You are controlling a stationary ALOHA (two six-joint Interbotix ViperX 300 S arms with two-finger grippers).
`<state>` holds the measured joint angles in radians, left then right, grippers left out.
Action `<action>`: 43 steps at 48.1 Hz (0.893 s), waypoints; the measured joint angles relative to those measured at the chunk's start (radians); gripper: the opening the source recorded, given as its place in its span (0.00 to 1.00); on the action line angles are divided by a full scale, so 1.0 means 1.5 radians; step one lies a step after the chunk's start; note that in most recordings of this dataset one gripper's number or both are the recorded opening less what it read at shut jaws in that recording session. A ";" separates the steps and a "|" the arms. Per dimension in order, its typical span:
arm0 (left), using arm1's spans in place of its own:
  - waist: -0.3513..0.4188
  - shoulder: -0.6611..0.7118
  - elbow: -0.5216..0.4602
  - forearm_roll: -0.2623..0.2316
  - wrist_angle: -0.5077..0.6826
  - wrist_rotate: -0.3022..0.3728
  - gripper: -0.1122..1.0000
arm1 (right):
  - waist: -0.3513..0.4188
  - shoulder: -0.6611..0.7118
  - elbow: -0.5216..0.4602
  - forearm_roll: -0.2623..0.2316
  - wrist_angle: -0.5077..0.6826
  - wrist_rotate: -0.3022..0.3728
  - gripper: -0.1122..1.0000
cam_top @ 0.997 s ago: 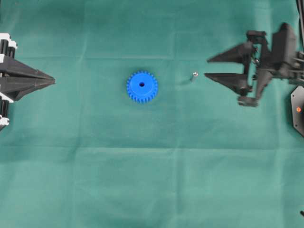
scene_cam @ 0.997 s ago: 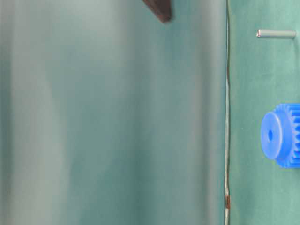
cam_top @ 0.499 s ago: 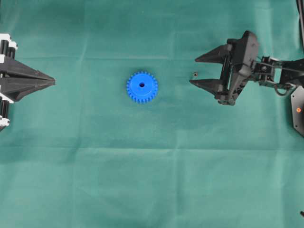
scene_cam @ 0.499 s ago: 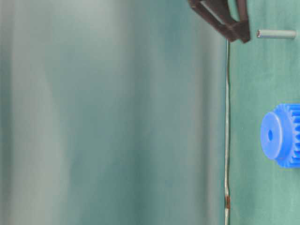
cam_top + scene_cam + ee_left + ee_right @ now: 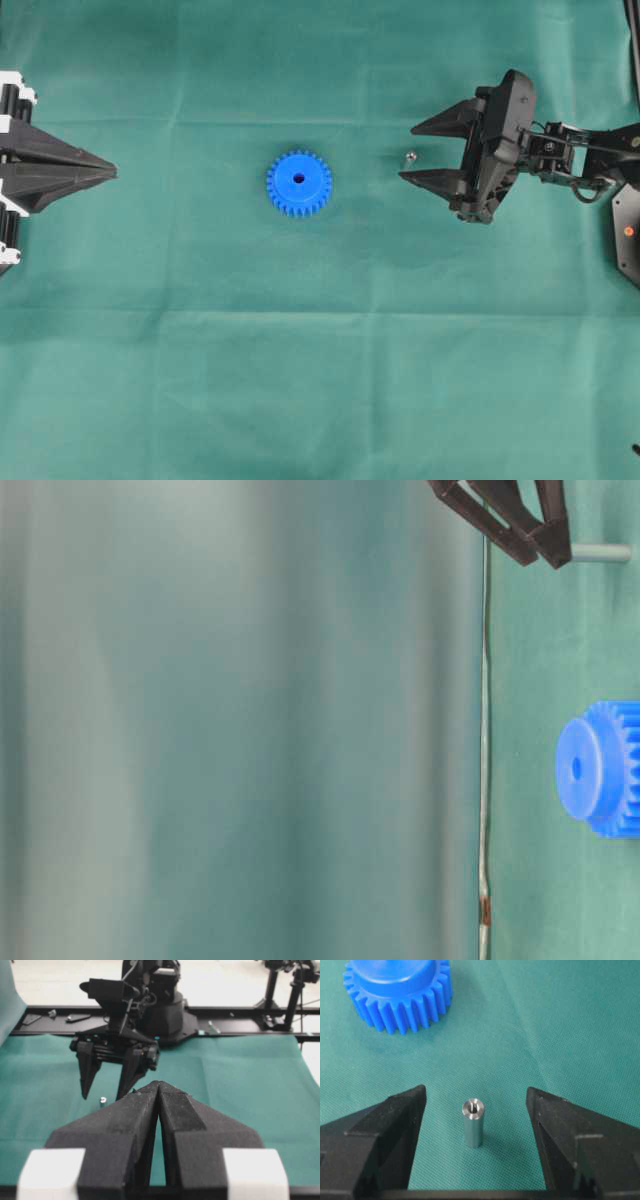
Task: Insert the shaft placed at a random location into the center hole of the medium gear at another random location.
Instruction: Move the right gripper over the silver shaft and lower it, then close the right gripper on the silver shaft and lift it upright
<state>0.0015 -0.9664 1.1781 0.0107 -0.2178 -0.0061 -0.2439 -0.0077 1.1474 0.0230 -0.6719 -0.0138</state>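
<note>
The shaft [image 5: 408, 156] is a small silvery pin standing upright on the green cloth, right of the medium gear [image 5: 299, 183]. The gear is bright blue and lies flat with its center hole [image 5: 298, 179] facing up. My right gripper [image 5: 407, 153] is open, one finger on each side of the shaft [image 5: 472, 1122], and neither finger touches it. In the right wrist view the gear [image 5: 397, 990] sits beyond the fingers at the upper left. My left gripper [image 5: 113, 172] rests shut at the far left with nothing in it. In the left wrist view it hides the gear.
A black fixture [image 5: 627, 230] with an orange dot sits at the right edge of the cloth. A black rail [image 5: 240, 1012] and stands run along the far side behind the right arm. Faint fold lines cross the green cloth [image 5: 320, 380].
My right gripper has moved left and come down, so its open fingers now straddle the shaft. The shaft, the gear and the left gripper have not moved.
</note>
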 measured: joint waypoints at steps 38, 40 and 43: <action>0.000 -0.001 0.000 0.000 0.012 -0.003 0.10 | 0.006 0.008 -0.004 -0.003 0.016 0.000 0.22; 0.000 -0.001 0.000 0.001 0.012 -0.003 0.10 | 0.005 0.003 -0.006 -0.004 0.022 0.000 0.22; 0.000 -0.001 0.000 0.000 0.013 -0.003 0.10 | 0.005 -0.010 -0.011 -0.004 0.040 0.000 0.22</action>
<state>0.0015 -0.9679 1.1781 0.0107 -0.1979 -0.0107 -0.2362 -0.0230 1.1305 0.0169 -0.6121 -0.0138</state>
